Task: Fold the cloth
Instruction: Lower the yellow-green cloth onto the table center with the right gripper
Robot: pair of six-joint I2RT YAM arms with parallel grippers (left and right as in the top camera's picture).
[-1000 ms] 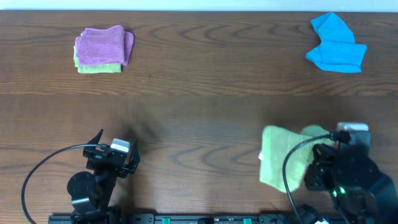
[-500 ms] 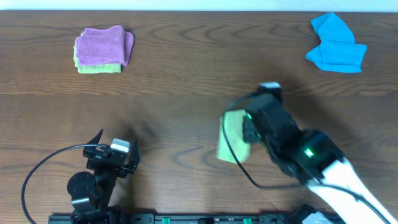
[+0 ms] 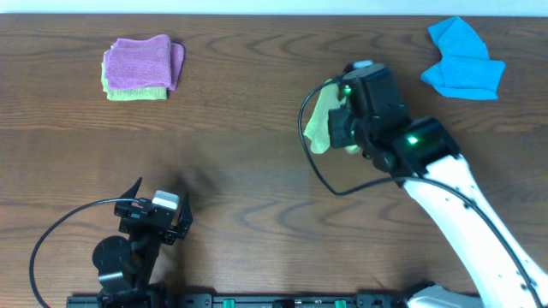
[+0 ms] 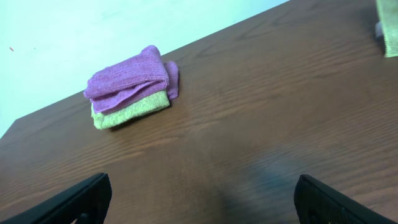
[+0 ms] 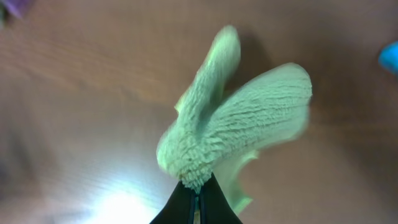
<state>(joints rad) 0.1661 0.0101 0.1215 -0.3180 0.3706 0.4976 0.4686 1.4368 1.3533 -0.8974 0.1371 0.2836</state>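
The cloth (image 3: 318,126) is lime green and hangs bunched in the air right of the table's middle, pinched by my right gripper (image 3: 332,118). In the right wrist view the black fingertips of that gripper (image 5: 198,191) are shut on a gathered edge of the cloth (image 5: 239,121), which flares out in two lobes above the wood. A strip of the cloth (image 4: 389,31) shows at the right edge of the left wrist view. My left gripper (image 3: 160,195) rests near the front left, far from the cloth. Its fingers stand wide open (image 4: 199,200) over bare wood with nothing between them.
A folded purple cloth (image 3: 141,62) lies on a folded green one (image 3: 135,92) at the back left, also seen as a stack (image 4: 129,81) from the left wrist. A crumpled bright blue cloth (image 3: 462,60) sits at the back right. Cables trail by both arm bases.
My right arm has swung from the front right edge toward the back and left, lowering the cloth somewhat in the air. The left arm has not moved.
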